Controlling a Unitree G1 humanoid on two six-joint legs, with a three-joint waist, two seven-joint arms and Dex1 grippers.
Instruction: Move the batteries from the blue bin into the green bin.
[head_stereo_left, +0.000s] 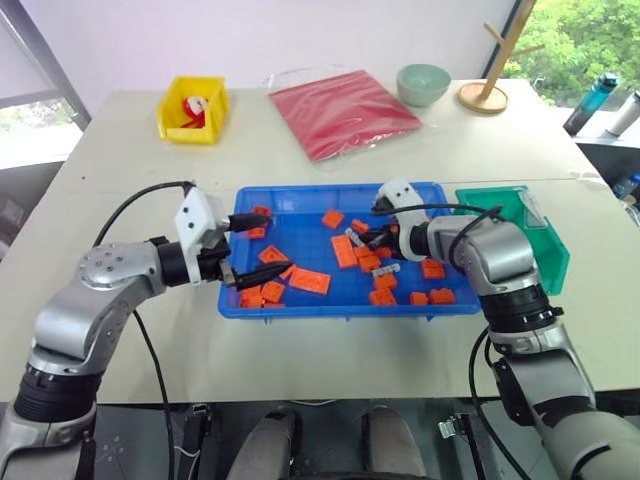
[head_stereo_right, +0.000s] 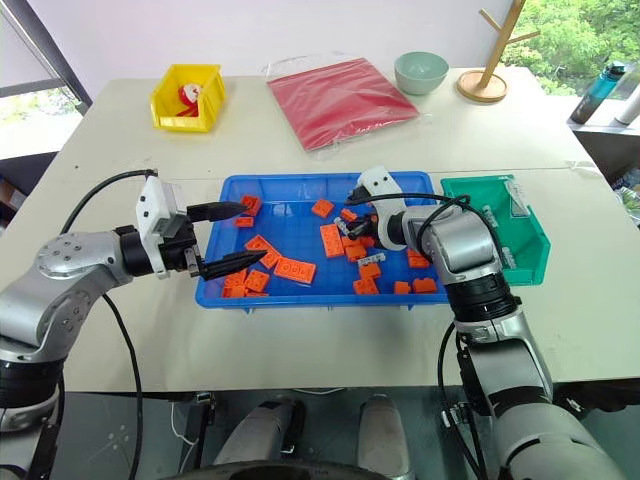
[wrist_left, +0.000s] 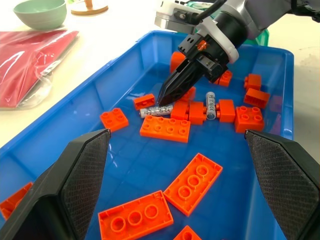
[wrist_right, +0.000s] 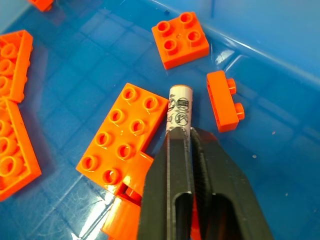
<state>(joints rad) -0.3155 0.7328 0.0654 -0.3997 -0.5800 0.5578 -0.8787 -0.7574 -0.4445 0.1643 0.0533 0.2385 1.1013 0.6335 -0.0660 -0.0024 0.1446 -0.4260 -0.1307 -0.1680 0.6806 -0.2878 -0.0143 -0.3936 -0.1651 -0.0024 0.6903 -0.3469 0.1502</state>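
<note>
The right pincer (wrist_right: 192, 142) is shut above a battery (wrist_right: 179, 111) near its end, mid blue bin (head_stereo_left: 300, 205); smooth and round, it looks likely to slip. The left pincer (wrist_left: 175, 190) is hovering wide open, empty.

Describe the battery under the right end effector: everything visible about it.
The battery is a slim silver-grey cylinder with dark round markings and a flat end. It lies on its side on the floor of the blue bin, next to a flat orange brick. The right end effector is shut above it, black fingers covering its near part and hiding that end.
</note>
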